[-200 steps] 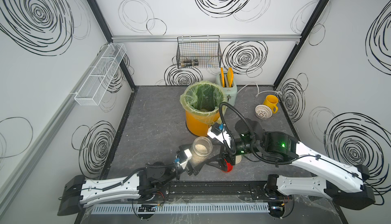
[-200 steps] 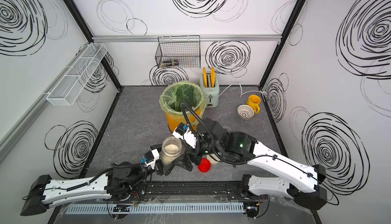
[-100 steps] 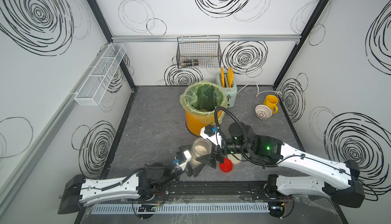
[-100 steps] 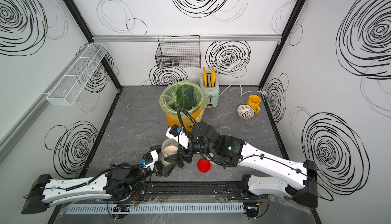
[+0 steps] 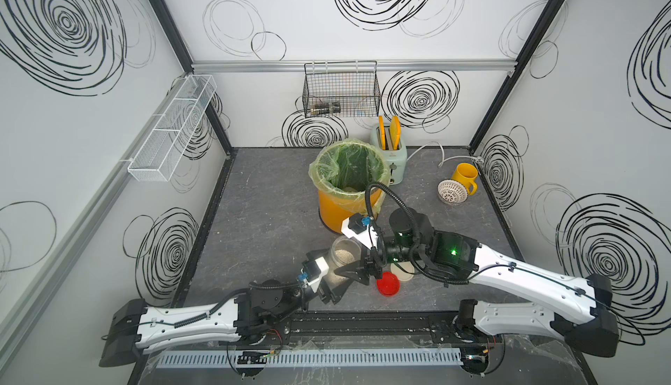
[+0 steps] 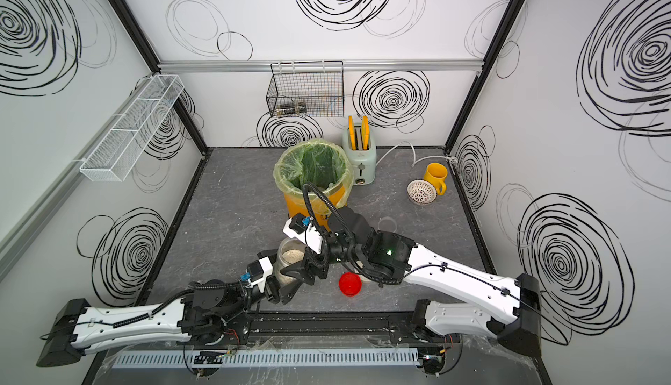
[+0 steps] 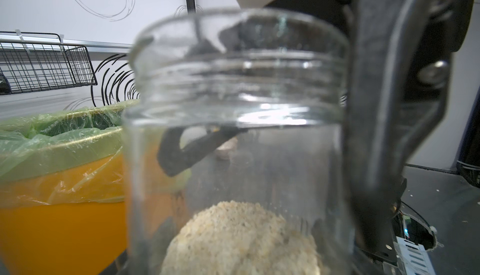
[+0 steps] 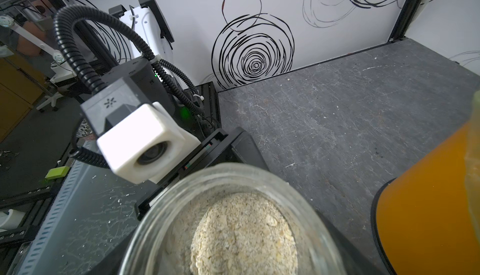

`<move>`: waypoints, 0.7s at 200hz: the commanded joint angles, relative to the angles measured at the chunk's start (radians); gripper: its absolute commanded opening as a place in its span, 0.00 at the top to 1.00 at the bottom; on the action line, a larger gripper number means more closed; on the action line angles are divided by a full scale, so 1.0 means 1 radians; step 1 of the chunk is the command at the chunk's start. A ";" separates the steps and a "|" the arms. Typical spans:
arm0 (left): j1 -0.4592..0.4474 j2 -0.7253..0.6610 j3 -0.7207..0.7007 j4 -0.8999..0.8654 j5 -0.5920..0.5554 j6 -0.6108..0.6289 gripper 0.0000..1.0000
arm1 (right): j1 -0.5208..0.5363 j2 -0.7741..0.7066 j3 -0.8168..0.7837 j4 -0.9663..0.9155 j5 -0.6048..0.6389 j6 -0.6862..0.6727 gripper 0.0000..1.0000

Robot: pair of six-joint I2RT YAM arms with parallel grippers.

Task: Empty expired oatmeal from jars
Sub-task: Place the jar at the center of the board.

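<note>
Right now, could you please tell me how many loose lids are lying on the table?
2. The red lid lies near the front edge; the cream lid lies just behind it, partly under the right arm. More could be hidden beneath the arms.

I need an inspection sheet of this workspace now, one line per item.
surface: dark grey table, pale crumbs scattered.
job's things: open jar upright, oatmeal inside; red lid, cream lid beside it; flat clear ring farther back; lined orange bucket.
clutter: toaster, yellow mug, white strainer.
grippers: left gripper at the jar's base, right gripper with fingers either side of it; grips unclear.
cables: white cord behind toaster; black hose arching off right arm.
surroundings: wire basket and mesh shelf on walls.
</note>
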 commanded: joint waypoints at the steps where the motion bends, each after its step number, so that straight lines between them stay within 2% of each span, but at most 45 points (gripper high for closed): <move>1: -0.006 -0.018 0.048 0.103 -0.079 0.014 0.01 | -0.057 0.011 0.008 -0.002 -0.034 0.102 0.94; 8: -0.005 -0.028 0.048 0.089 -0.104 -0.006 0.04 | -0.078 0.006 -0.004 0.004 -0.035 0.110 1.00; 35: -0.008 -0.100 0.066 -0.028 -0.219 -0.081 0.04 | -0.127 -0.015 -0.063 0.041 0.038 0.134 1.00; 76: 0.000 -0.186 0.146 -0.345 -0.285 -0.237 0.04 | -0.188 -0.013 -0.209 0.137 0.130 0.085 1.00; 104: 0.029 -0.186 0.244 -0.568 -0.307 -0.358 0.04 | -0.137 -0.028 -0.351 0.294 0.201 0.007 1.00; 140: 0.099 -0.096 0.362 -0.766 -0.236 -0.481 0.04 | -0.053 -0.031 -0.471 0.442 0.211 -0.118 1.00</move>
